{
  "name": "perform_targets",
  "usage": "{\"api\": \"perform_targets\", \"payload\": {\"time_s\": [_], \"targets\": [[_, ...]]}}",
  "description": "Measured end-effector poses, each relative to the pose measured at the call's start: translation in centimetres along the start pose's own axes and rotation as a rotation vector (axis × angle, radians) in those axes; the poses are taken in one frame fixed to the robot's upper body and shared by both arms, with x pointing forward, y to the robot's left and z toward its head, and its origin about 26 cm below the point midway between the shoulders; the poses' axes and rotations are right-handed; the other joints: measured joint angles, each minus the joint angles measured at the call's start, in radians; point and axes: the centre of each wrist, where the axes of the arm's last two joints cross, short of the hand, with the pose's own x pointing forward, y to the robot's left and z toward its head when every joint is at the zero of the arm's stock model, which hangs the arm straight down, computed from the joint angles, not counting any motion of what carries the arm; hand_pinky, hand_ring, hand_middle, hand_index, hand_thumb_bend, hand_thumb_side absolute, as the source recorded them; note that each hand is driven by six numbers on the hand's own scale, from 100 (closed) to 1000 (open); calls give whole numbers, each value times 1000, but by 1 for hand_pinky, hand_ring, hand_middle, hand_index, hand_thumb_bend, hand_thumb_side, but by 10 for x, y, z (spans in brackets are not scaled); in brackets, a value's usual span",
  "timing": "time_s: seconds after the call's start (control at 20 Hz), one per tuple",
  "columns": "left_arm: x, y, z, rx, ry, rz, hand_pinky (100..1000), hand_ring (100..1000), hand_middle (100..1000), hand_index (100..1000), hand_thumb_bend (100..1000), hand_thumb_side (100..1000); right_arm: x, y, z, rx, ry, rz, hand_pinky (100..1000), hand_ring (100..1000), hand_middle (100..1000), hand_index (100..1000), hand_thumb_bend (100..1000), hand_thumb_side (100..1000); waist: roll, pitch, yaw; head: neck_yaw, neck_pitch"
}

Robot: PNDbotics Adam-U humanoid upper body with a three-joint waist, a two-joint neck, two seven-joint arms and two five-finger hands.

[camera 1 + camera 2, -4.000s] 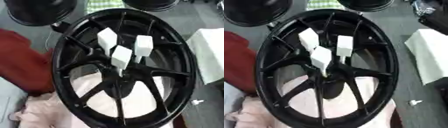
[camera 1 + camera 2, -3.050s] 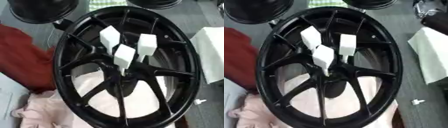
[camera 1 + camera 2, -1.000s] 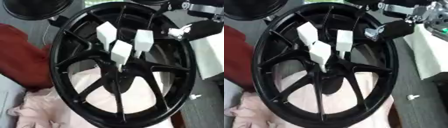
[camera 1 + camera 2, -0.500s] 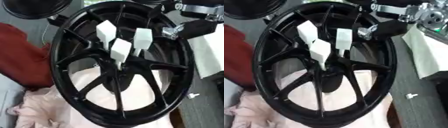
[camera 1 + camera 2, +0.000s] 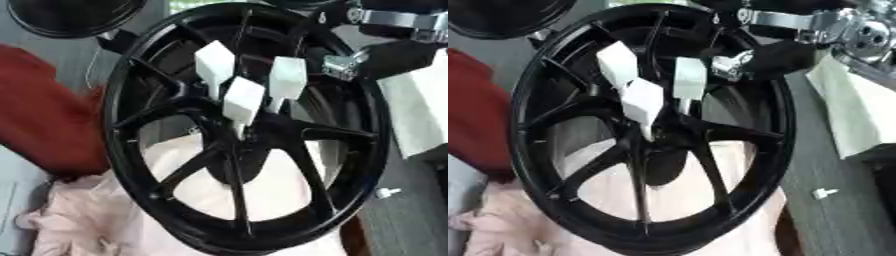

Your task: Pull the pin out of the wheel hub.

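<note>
White pins [image 5: 242, 101] stand tilted, heads up, in wheel hub [image 5: 241, 137].

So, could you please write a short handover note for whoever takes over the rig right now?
Right hand: reaching in from the upper right, level with the wheel hub's right rim, near the rightmost pin; its fingers cannot be made out.
Left hand: not in view.
Three white pins stand in the centre of the black hub, which rests on a pink cloth.
Done: the approach only; no pin is pulled yet.
Left: close the hand on a pin and draw it out of the hub.
</note>
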Motion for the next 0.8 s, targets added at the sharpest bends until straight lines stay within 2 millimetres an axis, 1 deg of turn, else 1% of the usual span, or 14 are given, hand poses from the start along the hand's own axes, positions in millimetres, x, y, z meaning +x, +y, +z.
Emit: {"api": "perform_targets", "payload": {"time_s": [0.1,0.2,0.35,0.4,0.5,0.6,0.7,0.8], "targets": [[0,0,0,0,2,1,700,586,492,705,100,792,2,0,-2,0,7,-5,936,1000,860,920,100,708,0,-1,-5,2,1],[0,0,1,1,8,2,700,587,492,705,100,790,4,1,-5,6,15,-5,943,1000,866,923,100,687,0,-6,-10,3,9],[-1,0,2,3,15,4,700,587,493,705,100,786,9,2,-11,29,28,3,953,1000,869,926,100,528,0,-22,-18,3,18],[-1,0,2,3,16,5,700,587,493,705,100,785,11,2,-12,36,32,8,953,1000,869,927,100,515,0,-25,-21,4,20],[-1,0,2,3,15,7,700,588,493,705,100,784,13,2,-15,47,40,18,954,1000,865,927,100,422,0,-27,-25,4,26],[-1,0,2,3,15,9,700,588,493,705,100,783,16,3,-18,50,42,24,957,1000,864,931,100,374,0,-30,-27,7,28],[-1,0,2,4,17,12,700,588,493,705,100,784,19,2,-21,50,35,27,959,1000,862,934,100,303,0,-35,-31,8,33],[-1,0,2,4,19,12,700,589,494,705,100,787,21,2,-22,50,31,28,959,1000,861,934,100,279,0,-38,-34,9,35]]}}
